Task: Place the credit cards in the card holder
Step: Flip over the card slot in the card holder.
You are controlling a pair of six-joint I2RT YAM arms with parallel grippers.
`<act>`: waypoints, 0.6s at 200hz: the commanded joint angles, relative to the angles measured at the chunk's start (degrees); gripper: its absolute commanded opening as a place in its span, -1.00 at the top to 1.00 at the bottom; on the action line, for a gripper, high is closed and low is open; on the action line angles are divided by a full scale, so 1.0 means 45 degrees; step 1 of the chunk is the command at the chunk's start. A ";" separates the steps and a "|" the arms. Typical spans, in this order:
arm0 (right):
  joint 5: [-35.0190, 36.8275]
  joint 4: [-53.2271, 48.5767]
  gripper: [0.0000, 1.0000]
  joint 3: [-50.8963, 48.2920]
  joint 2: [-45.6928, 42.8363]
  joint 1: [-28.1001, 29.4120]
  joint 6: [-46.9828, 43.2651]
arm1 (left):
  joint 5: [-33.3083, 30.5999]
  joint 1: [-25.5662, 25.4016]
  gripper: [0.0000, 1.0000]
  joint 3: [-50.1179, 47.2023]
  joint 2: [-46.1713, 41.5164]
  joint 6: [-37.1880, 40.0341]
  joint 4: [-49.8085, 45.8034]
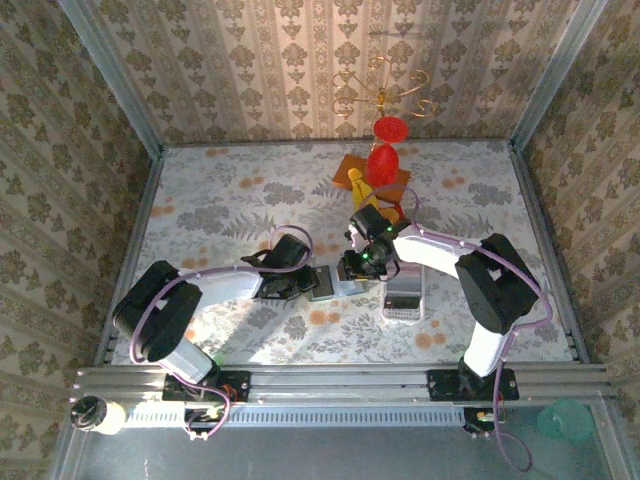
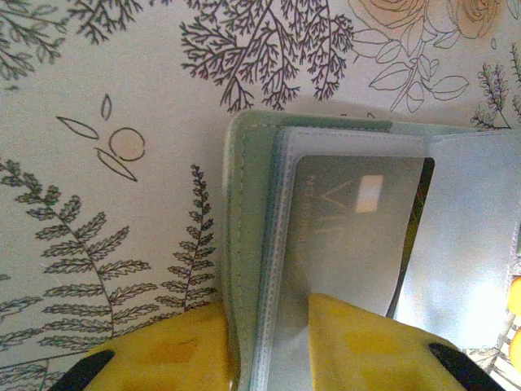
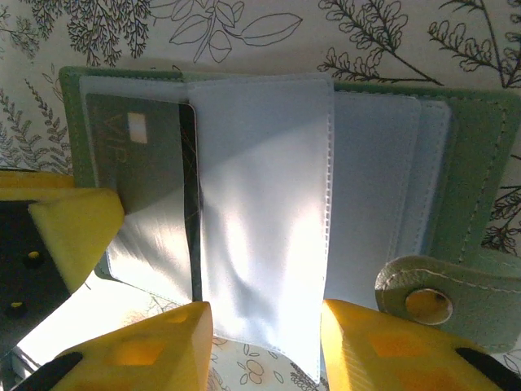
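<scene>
One grey card point(image 2: 358, 236) is already tucked in a clear sleeve of the holder point(image 3: 480, 163), which lies open on the table between the arms. Left gripper point(image 2: 264, 326) is closing on the holder's edge. Right gripper point(image 3: 264, 314) is part open, fingers either side of a loose sleeve, not gripping it afaict.

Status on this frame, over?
Left gripper closing on holder edge. Right gripper open, astride a clear sleeve. Grey card in a sleeve. Snap tab beside right gripper.
</scene>
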 commanded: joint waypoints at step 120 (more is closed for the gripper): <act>-0.0165 -0.0226 0.35 -0.0386 0.0395 -0.0446 0.0762 | -0.0603 -0.0166 0.45 -0.0574 0.0631 0.0149 -0.1110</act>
